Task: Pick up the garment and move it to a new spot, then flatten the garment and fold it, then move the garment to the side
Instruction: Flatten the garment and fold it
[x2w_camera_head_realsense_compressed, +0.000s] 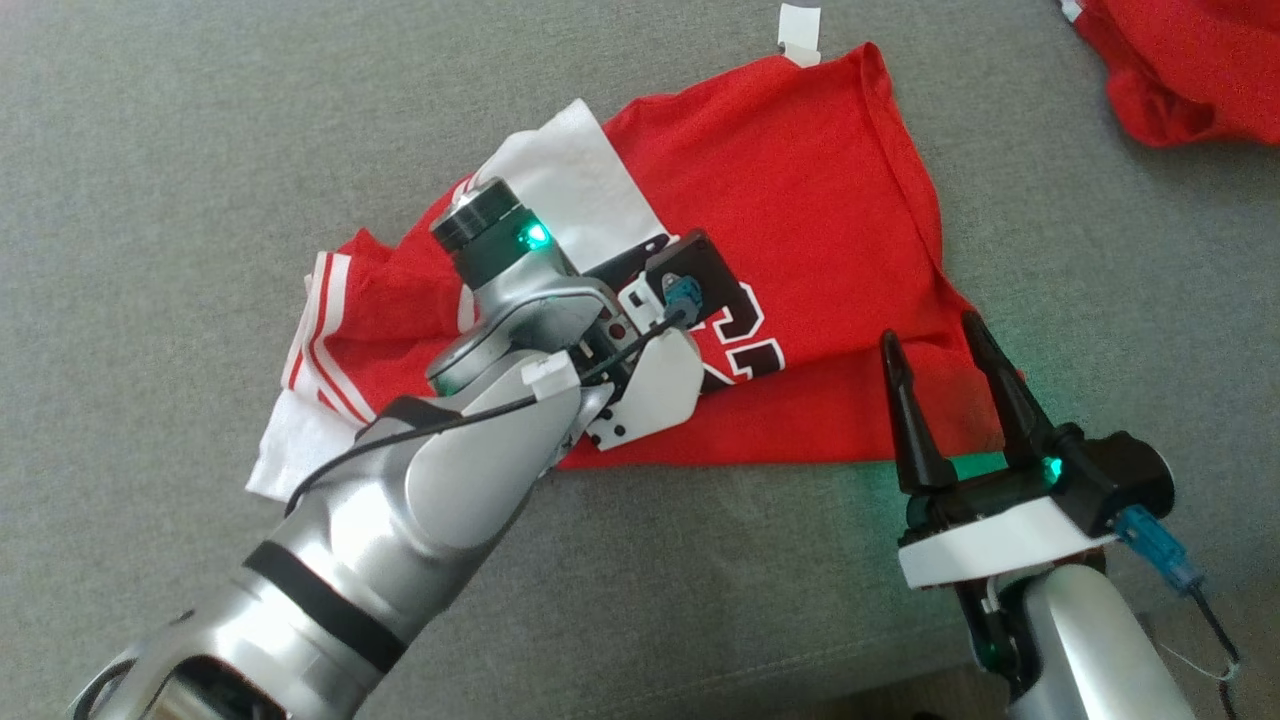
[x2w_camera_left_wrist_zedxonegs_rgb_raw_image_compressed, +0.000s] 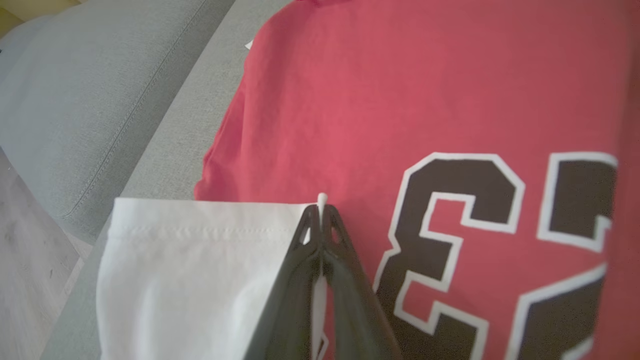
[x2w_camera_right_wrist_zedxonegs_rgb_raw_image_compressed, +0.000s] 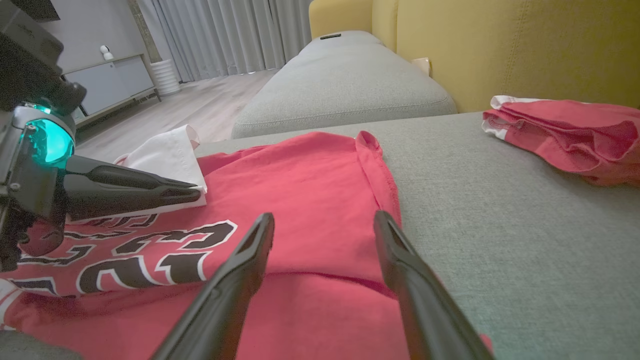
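Observation:
The garment (x2w_camera_head_realsense_compressed: 800, 200) is a red jersey with black, white-edged numbers and a white sleeve (x2w_camera_head_realsense_compressed: 570, 170), lying partly folded on the grey sofa seat (x2w_camera_head_realsense_compressed: 150, 150). In the left wrist view my left gripper (x2w_camera_left_wrist_zedxonegs_rgb_raw_image_compressed: 320, 210) is shut on the hem corner of the white sleeve (x2w_camera_left_wrist_zedxonegs_rgb_raw_image_compressed: 200, 260), over the red cloth (x2w_camera_left_wrist_zedxonegs_rgb_raw_image_compressed: 375, 100). The right wrist view shows the left gripper (x2w_camera_right_wrist_zedxonegs_rgb_raw_image_compressed: 197, 192) pinching that sleeve (x2w_camera_right_wrist_zedxonegs_rgb_raw_image_compressed: 165, 155) just above the numbers. My right gripper (x2w_camera_head_realsense_compressed: 928, 335) stands open over the garment's near right corner, nothing between its fingers, and shows again as the right gripper (x2w_camera_right_wrist_zedxonegs_rgb_raw_image_compressed: 322, 220) above the red fabric (x2w_camera_right_wrist_zedxonegs_rgb_raw_image_compressed: 300, 175).
A second red garment (x2w_camera_head_realsense_compressed: 1190, 70) lies crumpled at the far right of the seat, and a white tag (x2w_camera_head_realsense_compressed: 800, 30) sits beyond the jersey's far edge. A yellow backrest (x2w_camera_right_wrist_zedxonegs_rgb_raw_image_compressed: 500, 45) rises behind the seat. Wooden floor (x2w_camera_left_wrist_zedxonegs_rgb_raw_image_compressed: 30, 250) lies past the cushion's edge.

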